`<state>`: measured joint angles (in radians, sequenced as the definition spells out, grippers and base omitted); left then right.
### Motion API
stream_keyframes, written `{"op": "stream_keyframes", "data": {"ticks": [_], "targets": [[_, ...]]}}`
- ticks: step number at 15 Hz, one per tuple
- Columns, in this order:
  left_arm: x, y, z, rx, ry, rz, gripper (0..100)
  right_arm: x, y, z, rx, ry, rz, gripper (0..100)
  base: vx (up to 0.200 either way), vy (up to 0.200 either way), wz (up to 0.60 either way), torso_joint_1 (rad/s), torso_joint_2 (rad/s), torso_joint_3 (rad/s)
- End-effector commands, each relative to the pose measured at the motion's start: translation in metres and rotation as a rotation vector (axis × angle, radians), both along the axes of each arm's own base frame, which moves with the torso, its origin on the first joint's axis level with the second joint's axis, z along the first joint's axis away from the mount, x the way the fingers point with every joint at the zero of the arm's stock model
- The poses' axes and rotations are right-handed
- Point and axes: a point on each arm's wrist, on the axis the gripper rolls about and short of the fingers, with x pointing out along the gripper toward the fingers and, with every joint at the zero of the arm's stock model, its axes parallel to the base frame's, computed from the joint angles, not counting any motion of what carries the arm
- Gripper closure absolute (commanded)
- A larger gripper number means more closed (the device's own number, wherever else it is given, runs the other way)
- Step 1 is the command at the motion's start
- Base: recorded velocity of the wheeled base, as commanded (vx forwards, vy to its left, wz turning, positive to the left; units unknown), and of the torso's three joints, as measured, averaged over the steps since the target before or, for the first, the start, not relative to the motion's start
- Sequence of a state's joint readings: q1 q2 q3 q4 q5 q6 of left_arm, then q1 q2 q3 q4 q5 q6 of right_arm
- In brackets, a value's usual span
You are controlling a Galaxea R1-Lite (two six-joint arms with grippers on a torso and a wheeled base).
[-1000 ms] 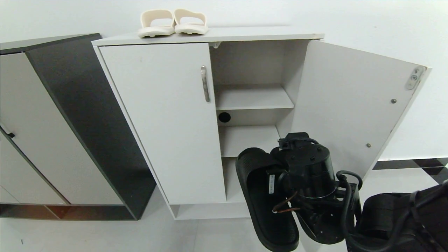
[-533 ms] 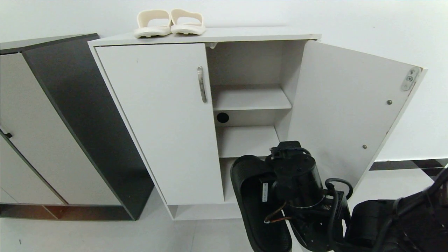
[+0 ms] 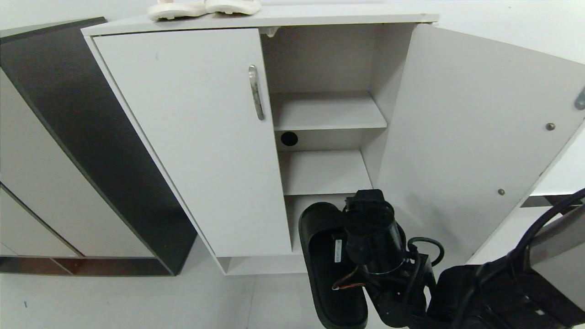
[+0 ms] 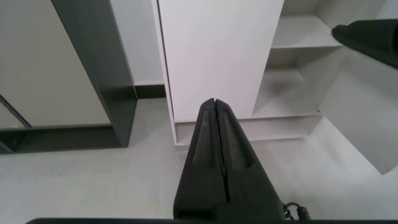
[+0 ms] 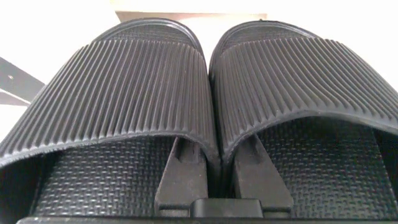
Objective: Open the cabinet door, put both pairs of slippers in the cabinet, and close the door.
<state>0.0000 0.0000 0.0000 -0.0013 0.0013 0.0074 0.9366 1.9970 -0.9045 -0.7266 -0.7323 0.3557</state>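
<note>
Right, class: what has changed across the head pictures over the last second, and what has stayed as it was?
The camera has closed in on the cabinet, so its shift is no move. Against it, the right gripper with the black slippers has sunk from before the lower shelf to just below its edge. Unchanged: right door open, left door shut, beige slippers on top.

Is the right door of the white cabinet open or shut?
Open: the right door is swung out, and the shelves show.
</note>
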Motion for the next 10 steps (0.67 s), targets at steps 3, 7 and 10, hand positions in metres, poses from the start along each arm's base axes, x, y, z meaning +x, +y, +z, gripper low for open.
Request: {"op": "stream_keyframes", "data": {"ticks": [3,7,10], "targets": [[0.0,0.0,0.0,0.0,0.001,0.0,100,0.019,0.024,-0.013,-0.009,-0.009,-0.005,100,0.0,0.0,0.0,0.005,0.0,-0.196],[0.0,0.0,0.0,-0.001,0.001,0.0,100,0.02,0.027,-0.016,-0.067,-0.087,-0.049,100,0.0,0.0,0.0,0.006,0.0,-0.183],[0.0,0.0,0.0,-0.001,0.001,0.0,100,0.015,0.008,-0.022,-0.085,-0.199,-0.081,100,0.0,0.0,0.0,0.0,0.0,0.0]]}}
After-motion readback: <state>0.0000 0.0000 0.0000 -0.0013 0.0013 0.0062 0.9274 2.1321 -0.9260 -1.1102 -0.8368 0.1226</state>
